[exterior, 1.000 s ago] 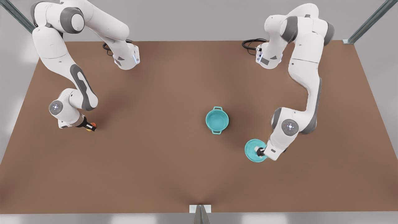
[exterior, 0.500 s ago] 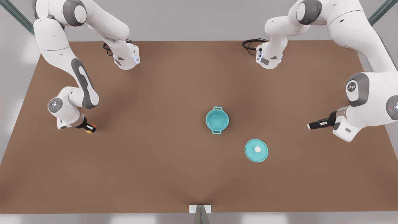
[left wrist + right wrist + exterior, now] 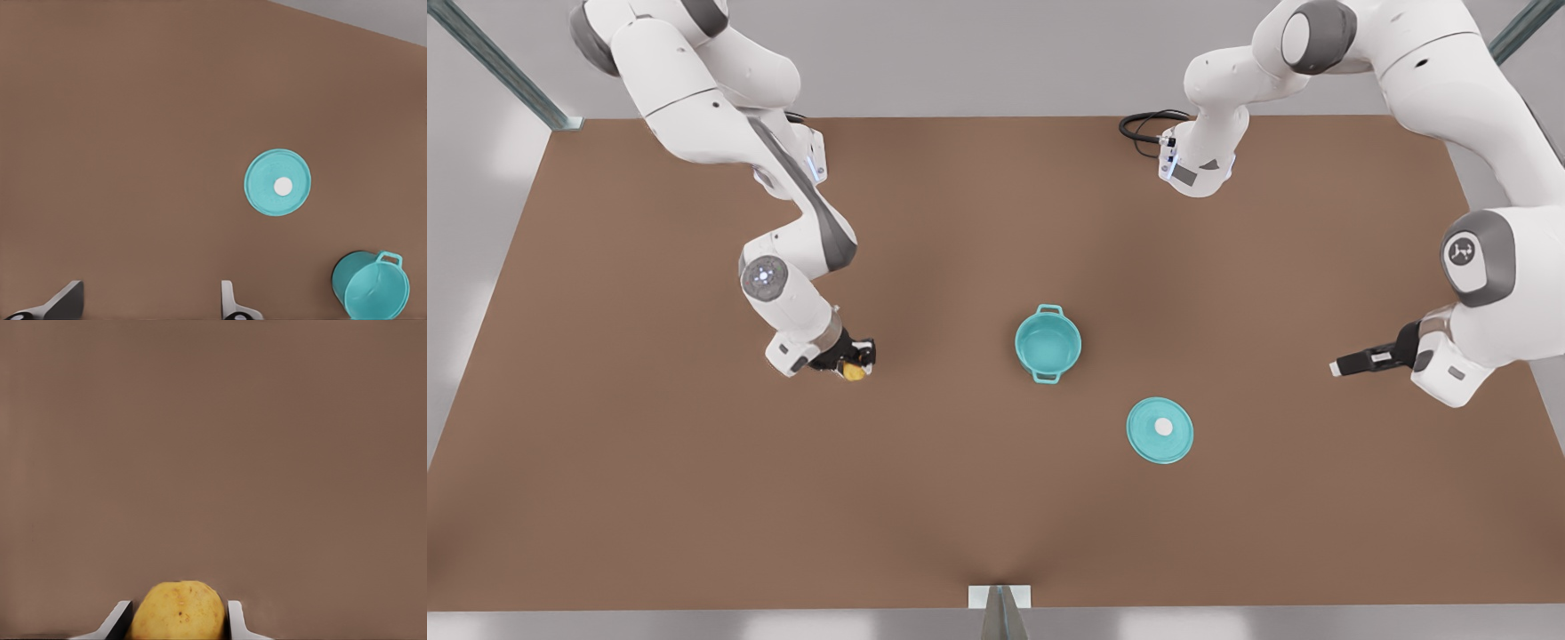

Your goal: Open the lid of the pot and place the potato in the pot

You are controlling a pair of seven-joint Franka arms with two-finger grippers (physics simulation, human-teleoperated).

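The teal pot (image 3: 1048,343) stands uncovered in the middle of the table, its inside showing. The pot lid (image 3: 1160,430), a flat teal disc with a white knob, lies flat on the table just in front of the pot, toward the front view's right. On the front view's left, my right gripper (image 3: 856,367) is shut on the yellow potato (image 3: 855,372), well short of the pot. The potato (image 3: 177,611) sits between its fingers (image 3: 235,623). My left gripper (image 3: 1341,365) hangs open at the far right with nothing in it. From its wrist I see the lid (image 3: 263,177) and pot (image 3: 371,285).
The brown table (image 3: 960,498) stretches wide between the arms. Black cables (image 3: 1143,124) lie at the back edge by an arm base. A metal bracket (image 3: 1000,597) sits at the middle of the front edge.
My left gripper let go of the lid, left it on the table and drew back to the front view's right. My right gripper carried the potato rightward toward the pot.
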